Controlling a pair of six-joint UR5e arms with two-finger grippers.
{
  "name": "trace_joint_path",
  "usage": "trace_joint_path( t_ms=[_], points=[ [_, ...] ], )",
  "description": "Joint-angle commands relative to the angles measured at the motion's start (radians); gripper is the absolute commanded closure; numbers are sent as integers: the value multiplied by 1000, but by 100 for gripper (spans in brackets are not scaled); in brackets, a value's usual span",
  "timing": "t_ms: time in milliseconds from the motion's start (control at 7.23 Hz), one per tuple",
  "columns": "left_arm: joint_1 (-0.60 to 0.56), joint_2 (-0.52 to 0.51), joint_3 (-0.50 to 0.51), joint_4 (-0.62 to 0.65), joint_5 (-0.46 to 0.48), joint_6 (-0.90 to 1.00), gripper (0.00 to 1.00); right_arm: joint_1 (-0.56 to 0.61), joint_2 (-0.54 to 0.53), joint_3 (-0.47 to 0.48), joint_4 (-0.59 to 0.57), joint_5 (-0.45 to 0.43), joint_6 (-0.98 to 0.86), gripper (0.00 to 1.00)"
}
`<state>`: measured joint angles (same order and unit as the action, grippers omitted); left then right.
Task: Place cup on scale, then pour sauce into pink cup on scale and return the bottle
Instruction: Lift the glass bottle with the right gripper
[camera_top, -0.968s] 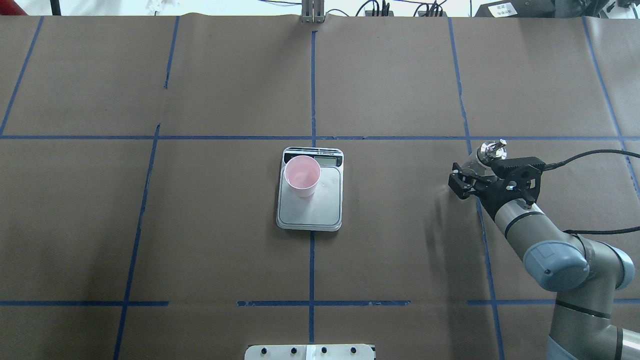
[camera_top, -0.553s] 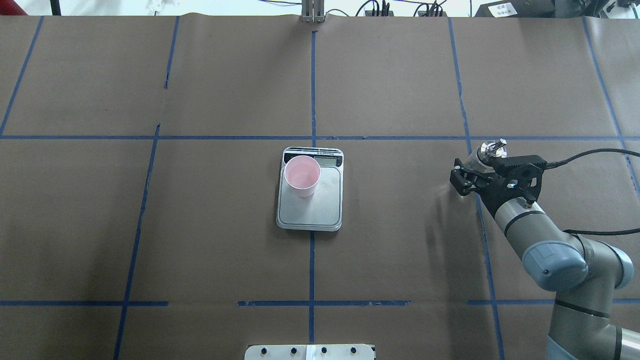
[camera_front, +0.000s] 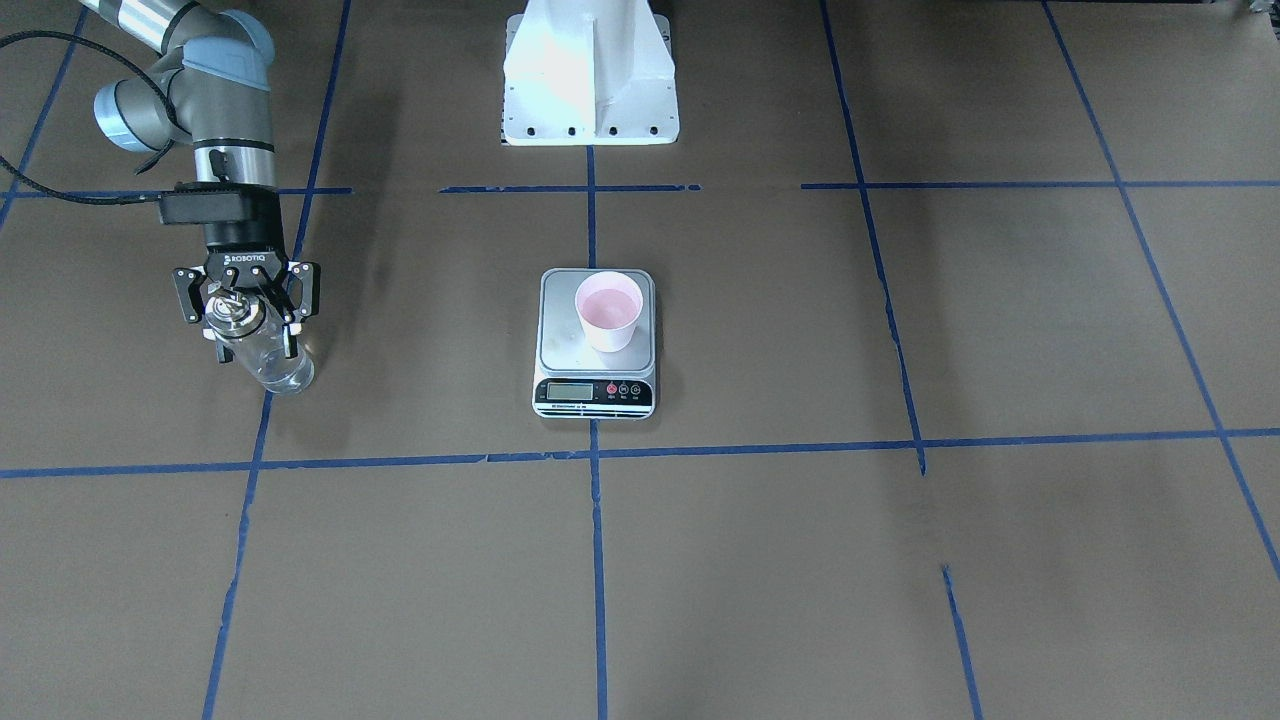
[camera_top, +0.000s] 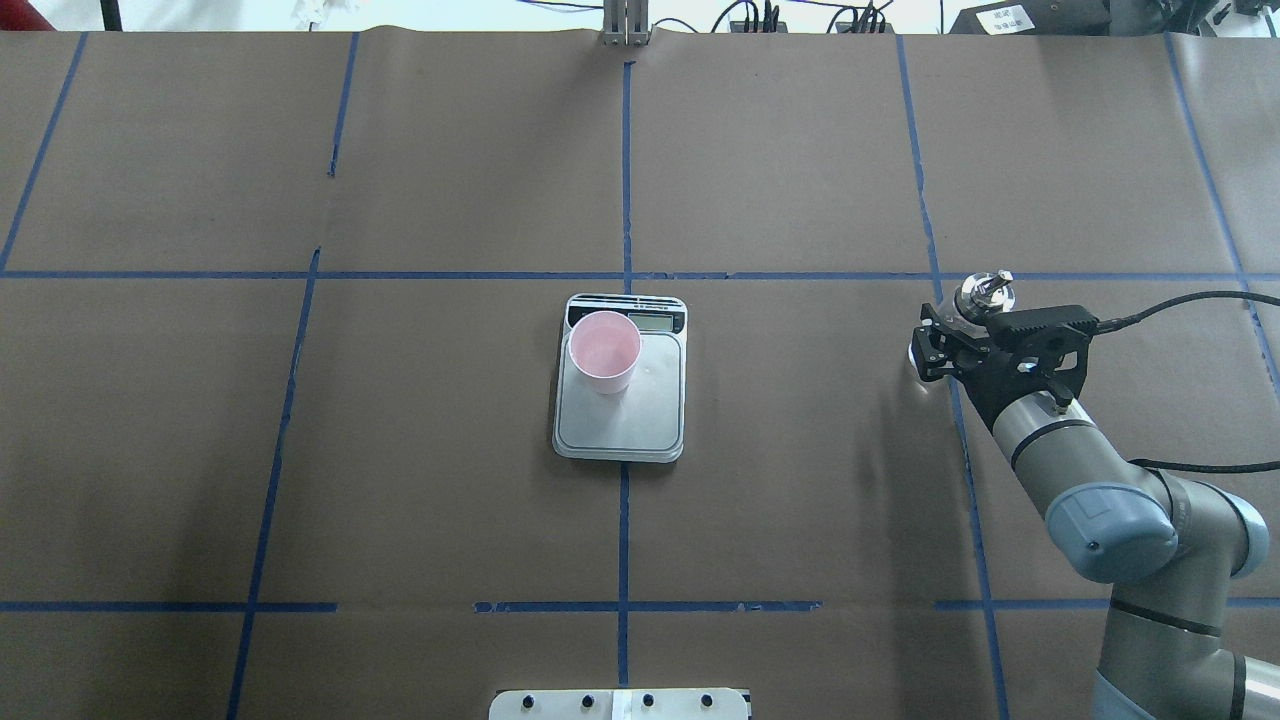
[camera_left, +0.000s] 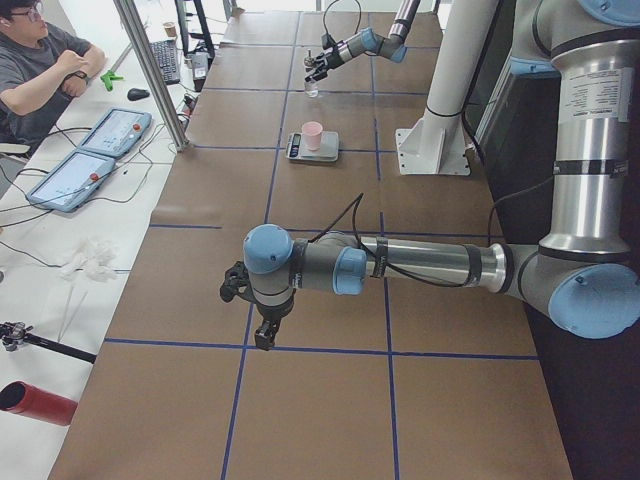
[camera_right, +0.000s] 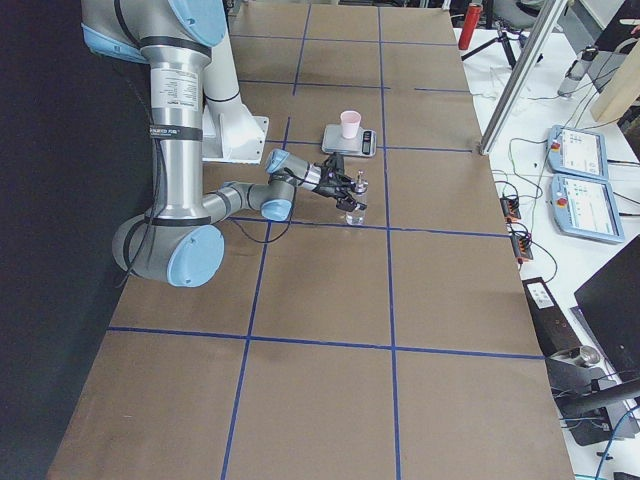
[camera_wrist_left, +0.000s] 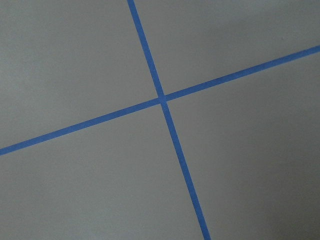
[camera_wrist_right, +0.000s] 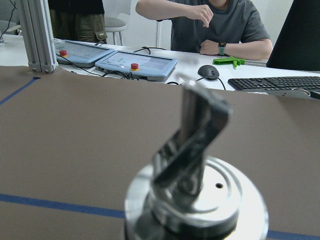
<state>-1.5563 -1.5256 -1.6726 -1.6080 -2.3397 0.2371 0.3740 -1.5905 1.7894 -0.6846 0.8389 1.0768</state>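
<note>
Right gripper (camera_front: 253, 340) at bottle (camera_front: 278, 372), jaws closed on glass just below silver cap, clamping it. Bottle held upright, well apart from scale (camera_front: 560, 350). Cup (camera_front: 608, 312) stands on scale (toward display end). Left gripper (camera_left: 228, 290) low over bench, its opening impossible to tell.
</note>
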Motion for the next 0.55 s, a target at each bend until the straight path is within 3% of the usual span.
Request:
trace_joint_path(
  t_ms=[0,415],
  points=[
    [-1,7,1,-1,-1,-1,0,0,4,45,-1,-3,-96,100],
    [-1,10,1,-1,0,-1,0,16,102,76,-16,2,-210,100]
  ],
)
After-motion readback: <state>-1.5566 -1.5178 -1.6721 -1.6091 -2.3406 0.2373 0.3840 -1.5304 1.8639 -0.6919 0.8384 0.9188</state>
